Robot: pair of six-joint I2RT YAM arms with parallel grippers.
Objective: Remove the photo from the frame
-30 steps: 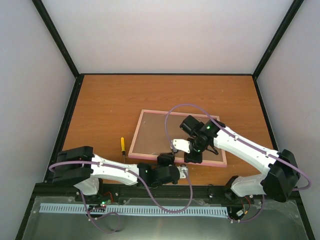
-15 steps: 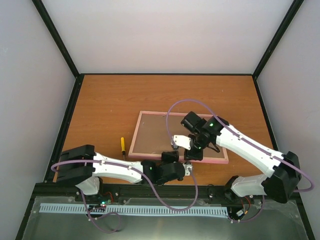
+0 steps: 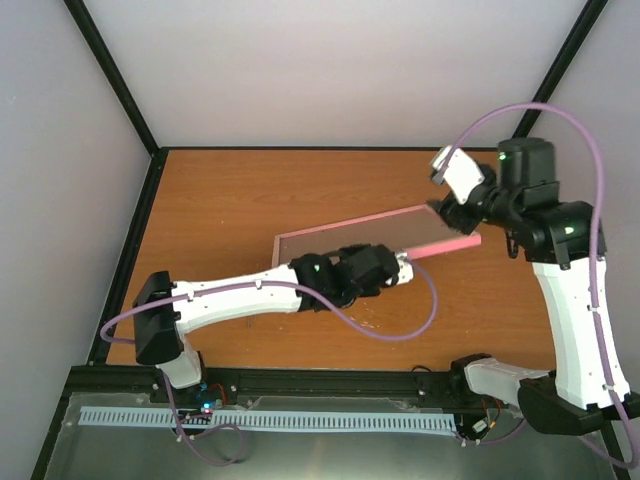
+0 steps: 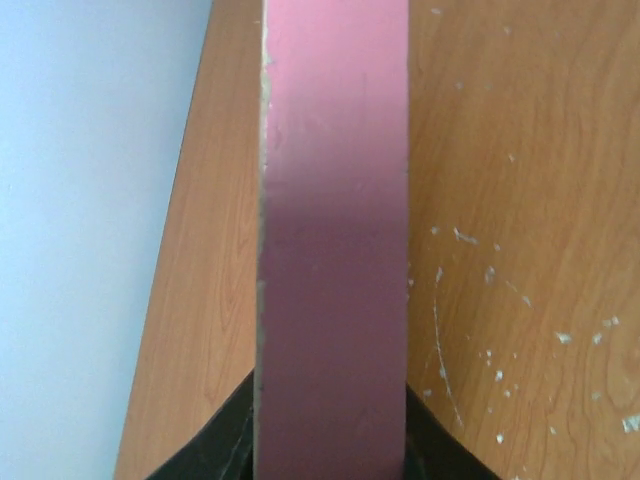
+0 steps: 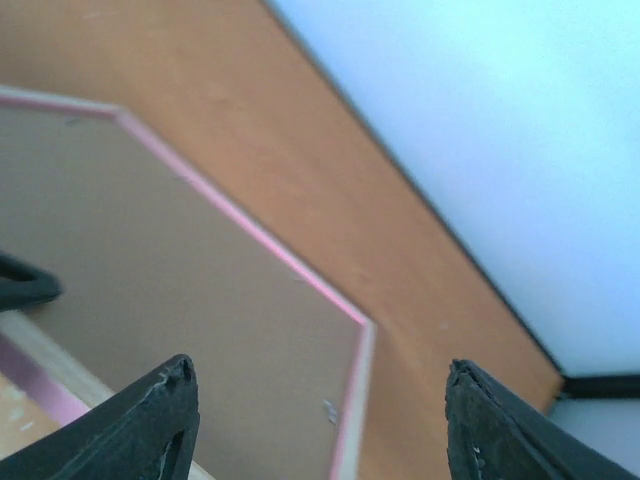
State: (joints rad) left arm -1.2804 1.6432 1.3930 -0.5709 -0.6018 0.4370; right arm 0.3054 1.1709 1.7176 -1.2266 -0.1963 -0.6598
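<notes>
The left hand (image 3: 400, 267) is pinching the frame (image 3: 445, 247) by its thick pink edge. In the left wrist view that edge (image 4: 335, 250) runs straight out from the hand (image 4: 332, 445) up the middle of the picture, with a black finger (image 4: 220, 455) pressed against it on each side. Seen from above, the frame sits at a slant, its pink rim stretching away to the left of the left hand and a short way on to its right. Whether the far corner touches the bench (image 3: 230, 200) cannot be told. The right hand (image 3: 447, 213) hangs just beside the frame's right corner, high above it, with its fingers spread wide and nothing between them. Its own camera looks down past both dark fingertips (image 5: 170, 395) at the frame (image 5: 200, 290) below and ahead of the hand (image 5: 318, 378): a dull brown-grey panel bounded by a thin pink line, with the orange wood of the bench (image 5: 250, 150) beyond it. The photo itself does not show in any view; only that plain panel fills the frame. To the right of the left hand's grip the bench (image 4: 520, 200) shows pale scuffs and flecks, and a purple cable (image 3: 420, 320) loops near the left arm.
</notes>
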